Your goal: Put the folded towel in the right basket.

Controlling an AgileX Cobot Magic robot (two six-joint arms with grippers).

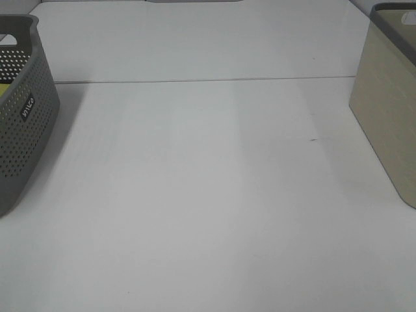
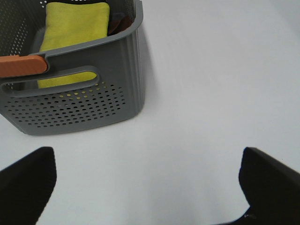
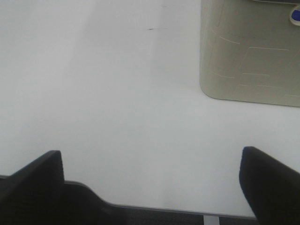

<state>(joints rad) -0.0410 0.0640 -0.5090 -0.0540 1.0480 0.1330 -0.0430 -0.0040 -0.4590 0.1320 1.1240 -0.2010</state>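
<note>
- The yellow towel (image 2: pixel 75 26) lies folded inside the gray basket (image 2: pixel 117 61) at the upper left of the left wrist view, long axis running away from the left tool (image 2: pixel 150 183);
- Both tools hang released; the right tool (image 3: pixel 150 183) is well apart from the towel, near the beige basket (image 3: pixel 248 51) on the table (image 1: pixel 208 195);
- The left arm is nearer.

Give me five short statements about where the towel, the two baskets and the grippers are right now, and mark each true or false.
1. The yellow folded towel lies inside the grey perforated basket. True.
2. The beige basket stands at the left edge of the table. False: it stands at the right edge in the high view; the grey one is on the left.
3. The left gripper holds the towel. False: its jaws are apart and empty, over bare table.
4. The right gripper is open with nothing between its jaws. True.
5. The towel is spread flat on the table between the baskets. False: it is in the grey basket.
</note>
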